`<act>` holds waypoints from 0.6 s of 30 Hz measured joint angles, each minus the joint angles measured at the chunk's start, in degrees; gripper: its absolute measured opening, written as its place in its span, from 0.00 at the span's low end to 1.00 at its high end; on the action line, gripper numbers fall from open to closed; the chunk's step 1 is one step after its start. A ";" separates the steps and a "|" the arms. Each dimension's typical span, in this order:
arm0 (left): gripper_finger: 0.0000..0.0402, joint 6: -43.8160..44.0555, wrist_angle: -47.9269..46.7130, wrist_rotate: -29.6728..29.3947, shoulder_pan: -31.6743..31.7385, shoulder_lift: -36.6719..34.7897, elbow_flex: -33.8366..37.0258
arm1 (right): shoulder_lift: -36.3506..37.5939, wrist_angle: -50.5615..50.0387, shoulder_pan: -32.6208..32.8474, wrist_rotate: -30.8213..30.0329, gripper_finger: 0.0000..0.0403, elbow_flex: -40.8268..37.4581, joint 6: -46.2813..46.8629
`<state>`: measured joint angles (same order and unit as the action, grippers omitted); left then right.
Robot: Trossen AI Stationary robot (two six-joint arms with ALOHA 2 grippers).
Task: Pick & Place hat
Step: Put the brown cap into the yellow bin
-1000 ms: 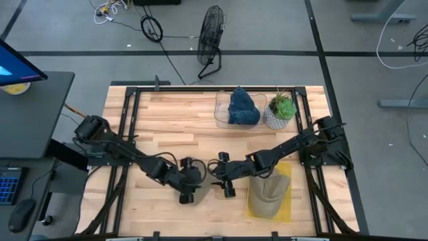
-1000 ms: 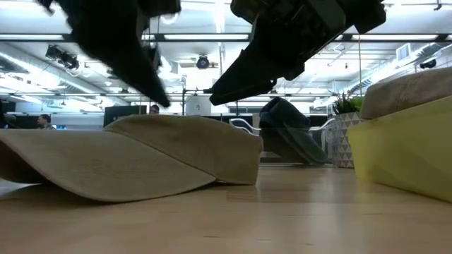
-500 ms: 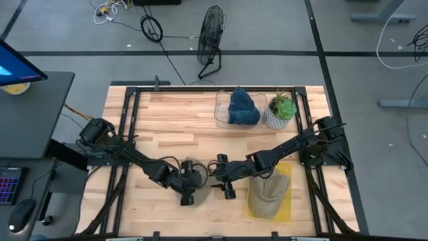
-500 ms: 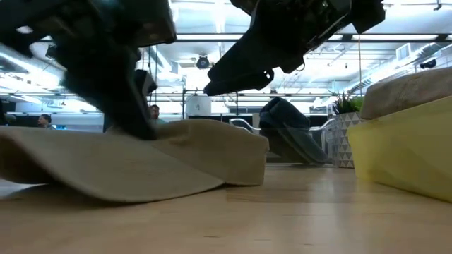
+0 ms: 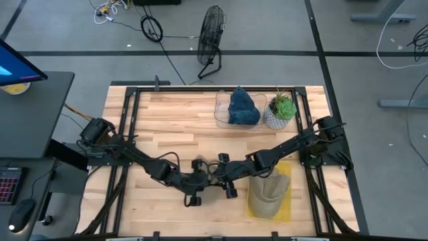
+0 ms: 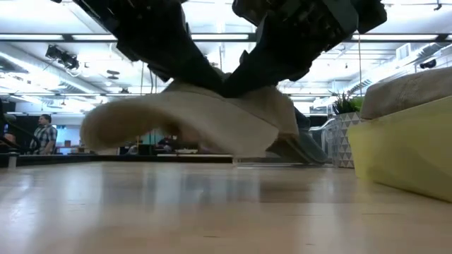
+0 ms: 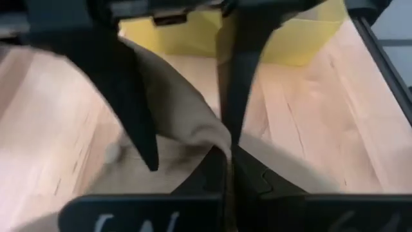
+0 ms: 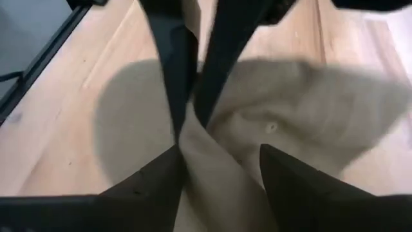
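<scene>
A tan hat (image 6: 191, 120) hangs between my two grippers near the table's middle, clear of the wood. My left gripper (image 7: 225, 154) is shut on it; it also shows in the high view (image 5: 199, 178). My right gripper (image 8: 219, 151) is open, its fingers on either side of the raised hat cloth (image 8: 212, 187); whether they touch it I cannot tell. In the high view it (image 5: 219, 178) faces the left gripper closely. A second tan hat (image 5: 267, 194) lies crown up in a yellow bin (image 5: 286, 171) at the near right. My left gripper pinches a raised fold of the hat's cloth (image 7: 215, 138) between its two fingers. The fingers (image 8: 174, 77) slant down from above and from the table's left. The hat hangs below them, clear of the table, its brim (image 6: 106, 127) drooping to one side.
A clear bin with blue cloth (image 5: 241, 107) and a potted plant (image 5: 281, 107) stand at the far edge. The yellow bin (image 6: 402, 148) with the second hat lies just right of the grippers. Black frame rails (image 5: 127, 134) run along the table's sides.
My left gripper has come down on the tan hat, taken hold of it and gone up and toward the table's right, close to the right gripper. The hat, which lay flat on the table, now hangs lifted clear, bunched at the top.
</scene>
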<state>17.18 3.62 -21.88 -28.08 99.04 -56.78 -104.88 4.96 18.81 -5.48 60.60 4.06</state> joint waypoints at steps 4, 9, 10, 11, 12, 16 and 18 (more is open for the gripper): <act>0.02 -1.85 -0.46 -2.48 -1.10 0.07 -0.95 | 0.13 -0.67 0.36 0.55 0.45 0.09 1.30; 0.03 0.97 -2.45 -3.41 -0.92 0.07 -1.03 | 0.40 -2.44 1.02 0.53 0.19 0.91 -0.25; 0.03 1.57 -2.54 -3.44 -0.92 0.07 -1.05 | 0.40 -3.53 1.07 0.57 0.12 1.46 -0.32; 0.04 1.66 -2.56 -3.66 -0.96 0.07 -1.05 | 0.65 -5.23 1.07 0.63 0.06 2.10 -0.57; 0.06 1.65 -2.47 -3.80 -0.96 0.06 -1.09 | 0.86 -7.49 1.07 0.60 0.03 2.96 -1.26; 0.17 1.57 -4.20 -3.45 -1.00 -0.19 -1.20 | 0.80 -19.11 1.07 -0.06 0.05 6.38 -1.21; 0.25 1.56 -5.32 -3.64 -0.70 -0.19 -1.20 | 0.81 -22.05 1.09 -0.13 0.03 7.95 0.02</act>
<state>18.74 -1.71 -25.51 -28.78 98.85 -57.98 -104.07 -17.09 19.90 -5.60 68.55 4.08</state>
